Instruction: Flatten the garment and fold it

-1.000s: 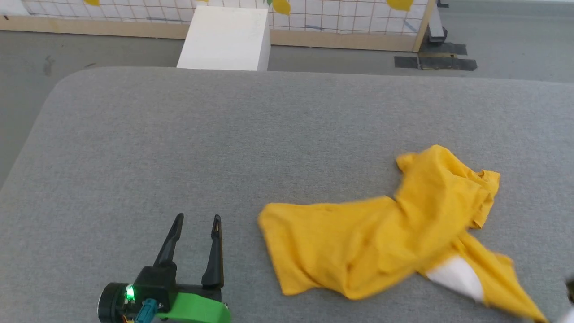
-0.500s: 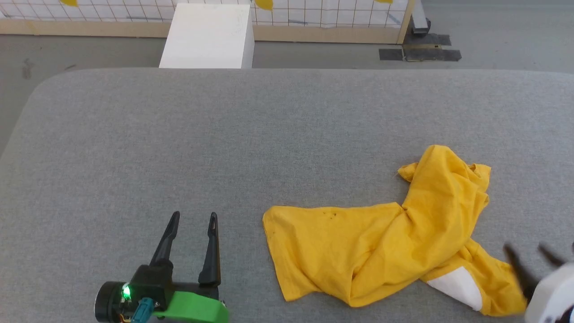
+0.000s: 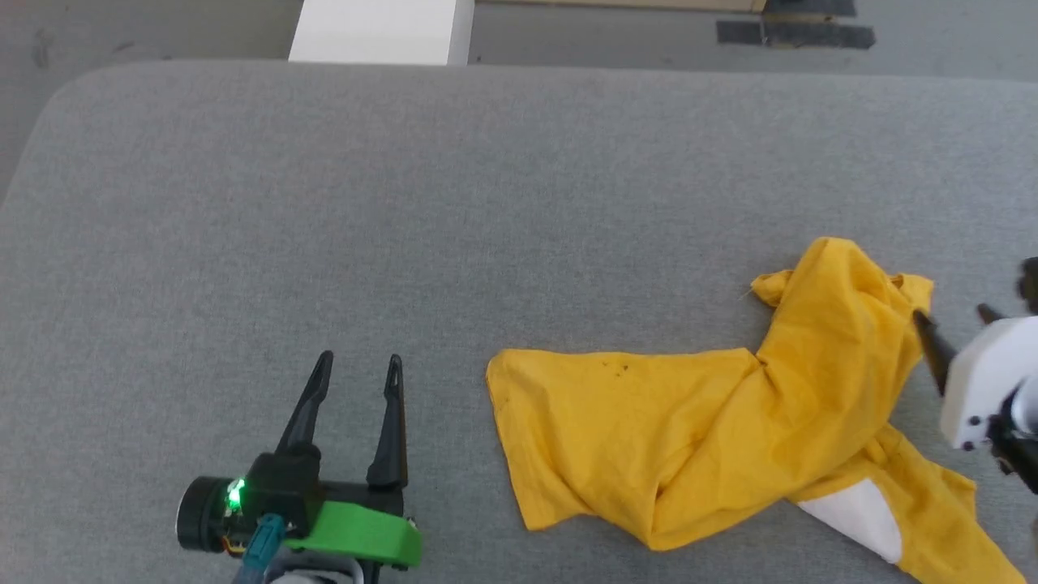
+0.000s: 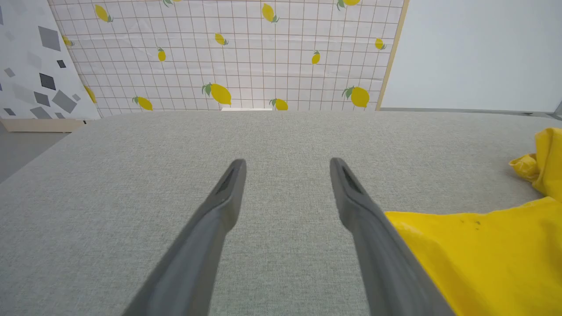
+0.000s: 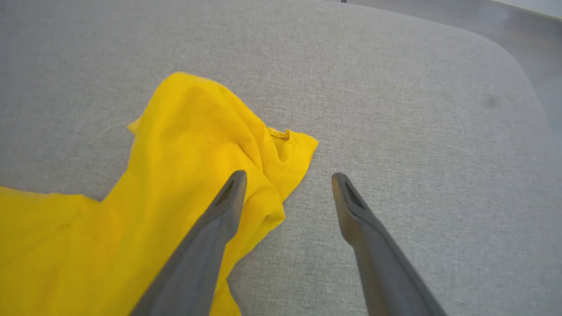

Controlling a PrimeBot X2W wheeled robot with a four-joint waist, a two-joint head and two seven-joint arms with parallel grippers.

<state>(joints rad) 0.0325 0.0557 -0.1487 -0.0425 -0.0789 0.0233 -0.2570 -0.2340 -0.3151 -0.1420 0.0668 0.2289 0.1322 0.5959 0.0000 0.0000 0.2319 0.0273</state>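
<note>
The garment (image 3: 714,430), a bright yellow T-shirt with a white patch near its lower right, lies crumpled on the grey cushioned surface (image 3: 486,203). In the right wrist view the garment (image 5: 145,193) spreads left of and under the left finger. My right gripper (image 3: 953,316) hovers open at the shirt's right edge, nothing between its fingers; it reads open in its own view too (image 5: 287,177). My left gripper (image 3: 357,365) rests open at the lower left, a hand's width left of the shirt's hem. In the left wrist view the left gripper (image 4: 287,162) is open and the garment (image 4: 491,250) lies at the right.
A white box (image 3: 377,31) stands on the floor beyond the surface's far edge. Dark tape strips (image 3: 795,34) mark the floor at the top right. A lemon-print panel (image 4: 228,52) stands behind the surface. Bare grey surface stretches left and far of the shirt.
My right gripper let go of the shirt's lower right corner, opened, and moved up along its right edge. The shirt stayed crumpled. The head camera tilted down.
</note>
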